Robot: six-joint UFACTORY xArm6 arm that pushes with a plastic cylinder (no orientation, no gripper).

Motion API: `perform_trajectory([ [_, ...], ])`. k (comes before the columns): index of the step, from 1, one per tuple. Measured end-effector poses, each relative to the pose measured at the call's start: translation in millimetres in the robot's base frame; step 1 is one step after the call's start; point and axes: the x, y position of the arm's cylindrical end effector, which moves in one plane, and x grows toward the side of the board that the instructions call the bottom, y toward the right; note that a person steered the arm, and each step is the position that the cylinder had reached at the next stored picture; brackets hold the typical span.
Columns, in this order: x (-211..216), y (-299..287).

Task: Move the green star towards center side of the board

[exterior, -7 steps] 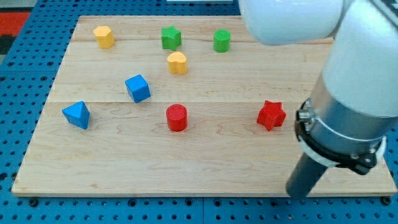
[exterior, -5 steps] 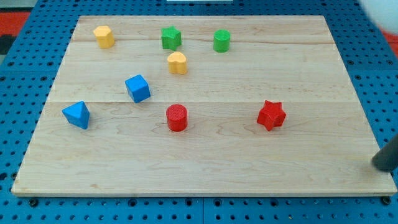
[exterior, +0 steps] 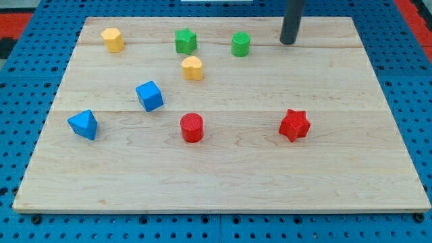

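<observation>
My tip [exterior: 288,42] stands near the top edge of the board [exterior: 223,182], right of the middle. The end effector is a plain dark rod with nothing to spread or press together, and it touches no block.

The green star [exterior: 185,40] sits well to the left of my tip, at about the same height, close to the top edge. Between the two is the green cylinder [exterior: 240,44], just left of my tip and apart from it. The yellow heart-shaped block [exterior: 192,68] lies left and below my tip, just under the star and a little right of it, with a narrow gap between them. Farther left along the top edge is a yellow block [exterior: 113,39], its shape hard to make out.

Below and left of my tip, towards the board's left side, are the blue cube [exterior: 149,95] and a blue wedge-like block [exterior: 83,124] near the left edge. The red cylinder [exterior: 192,127] sits below the heart, and the red star [exterior: 294,124] is almost straight below my tip, well apart.

Bare wood runs between my tip and the red star, and to the right as far as the board's right edge. The board rests on a blue pegboard desk [exterior: 20,81].
</observation>
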Motion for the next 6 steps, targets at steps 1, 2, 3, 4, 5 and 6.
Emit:
perform_trajectory([
  [1,-47,-71],
  [2,-47,-147],
  [3,-33,-252],
  [4,15,-285],
  [5,53,-226],
  [6,23,-231],
])
